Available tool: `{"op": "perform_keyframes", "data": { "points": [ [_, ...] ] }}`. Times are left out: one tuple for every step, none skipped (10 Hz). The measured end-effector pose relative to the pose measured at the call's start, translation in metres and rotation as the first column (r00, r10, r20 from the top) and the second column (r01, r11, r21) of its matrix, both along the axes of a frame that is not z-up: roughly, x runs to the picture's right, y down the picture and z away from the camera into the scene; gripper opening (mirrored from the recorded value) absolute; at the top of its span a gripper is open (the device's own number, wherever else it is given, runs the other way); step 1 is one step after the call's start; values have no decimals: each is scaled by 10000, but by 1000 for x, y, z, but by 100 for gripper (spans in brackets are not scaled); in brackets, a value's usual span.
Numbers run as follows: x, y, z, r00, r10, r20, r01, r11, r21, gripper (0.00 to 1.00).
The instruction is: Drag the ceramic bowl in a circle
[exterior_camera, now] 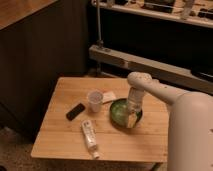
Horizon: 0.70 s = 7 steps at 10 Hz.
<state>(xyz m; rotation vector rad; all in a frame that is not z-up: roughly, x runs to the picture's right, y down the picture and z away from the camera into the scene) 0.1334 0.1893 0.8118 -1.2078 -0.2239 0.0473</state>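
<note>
**Gripper down in the green bowl on the wooden table**

We see the gripper (132,119) reaching down into the ceramic bowl (121,111), at the bowl's right side, its pale tip low against the rim nearest the front right. The gripper is shut, but we cannot tell whether it clasps the rim or only rests against it. Above it the white wrist rises straight up to a rounded joint, and from there the arm (160,92) slopes down and to the right, where it meets the broad white body of the robot (190,132) that fills the lower right corner.

The ceramic bowl sits on the wooden table (60,132), a little right of the table's middle. Its inside is glossy green and its outer wall looks darker.

Just to the left of the bowl stands a small white cup (95,100), upright, near the bowl but apart from it. Behind the cup and the bowl, toward the table's far edge, lies a flat pale packet (108,96), close to both. Further left, a small dark flat object (75,111) lies slanted on the wood, close to the cup. In front of the cup, toward the near edge, a white tube (89,137) lies on its side, its cap end pointing to the front.

Behind the table runs a long grey metal rail (150,64), with a thin upright pole (99,25) at its left end. A dark cabinet (35,65) stands to the left.
</note>
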Motion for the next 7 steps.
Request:
{"op": "perform_keyframes", "data": {
  "points": [
    [3, -3, 2, 10000, 60, 5, -60, 10000, -12, 0],
    [5, -4, 2, 10000, 46, -29, -46, 10000, 11, 0],
    [4, -5, 1, 9999, 45, -131, -44, 9999, 100, 0],
    [4, -8, -2, 9996, 105, -254, -98, 9996, 277, 0],
    [9, -11, 0, 9990, 179, -399, -163, 9991, 400, 0],
    [19, -16, 2, 9977, 345, -588, -313, 9980, 557, 0],
    [35, -18, 3, 9952, 556, -804, -501, 9964, 680, 0]
  ]
}}
